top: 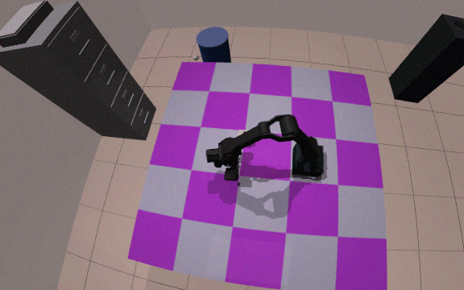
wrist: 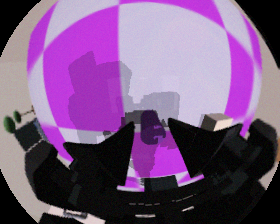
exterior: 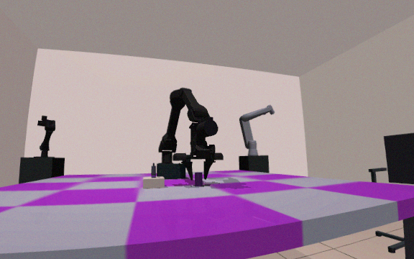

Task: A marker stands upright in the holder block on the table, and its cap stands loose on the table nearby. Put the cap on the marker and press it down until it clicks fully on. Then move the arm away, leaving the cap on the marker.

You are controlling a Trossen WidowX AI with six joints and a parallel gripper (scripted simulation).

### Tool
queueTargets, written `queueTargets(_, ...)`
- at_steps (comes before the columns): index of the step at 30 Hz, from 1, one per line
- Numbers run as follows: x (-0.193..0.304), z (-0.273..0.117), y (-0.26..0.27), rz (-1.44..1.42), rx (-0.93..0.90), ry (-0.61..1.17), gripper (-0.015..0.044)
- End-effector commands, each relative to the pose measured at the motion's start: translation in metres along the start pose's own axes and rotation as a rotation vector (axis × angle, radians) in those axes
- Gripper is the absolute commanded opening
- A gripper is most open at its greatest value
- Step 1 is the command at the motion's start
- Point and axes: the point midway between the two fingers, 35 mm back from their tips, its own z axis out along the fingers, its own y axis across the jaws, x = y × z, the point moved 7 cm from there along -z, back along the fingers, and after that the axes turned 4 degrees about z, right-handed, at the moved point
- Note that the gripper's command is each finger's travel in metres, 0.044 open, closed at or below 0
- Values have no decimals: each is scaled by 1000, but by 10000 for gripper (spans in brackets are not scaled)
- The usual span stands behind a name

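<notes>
While the purple cap stands upright on the checkered table, it appears in line with the gap between the gripper's fingertips in the exterior and wrist views. The fingers are parted moderately wide, gripping nothing, their tips low near the cap. To one side of the fingers, well apart from the cap, the pale holder block carries the dark marker, upright and uncapped. Above the fingers, the black arm arches back to its base.
</notes>
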Motion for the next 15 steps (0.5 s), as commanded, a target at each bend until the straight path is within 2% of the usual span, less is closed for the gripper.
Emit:
queueTargets(1, 2, 9, 0, 3, -3, 8, 246)
queueTargets(4, 2, 10, 0, 3, -3, 8, 246)
queueTargets(8, 2, 10, 0, 3, -3, 8, 141)
queueTargets(15, 2, 10, 0, 3, -3, 8, 94)
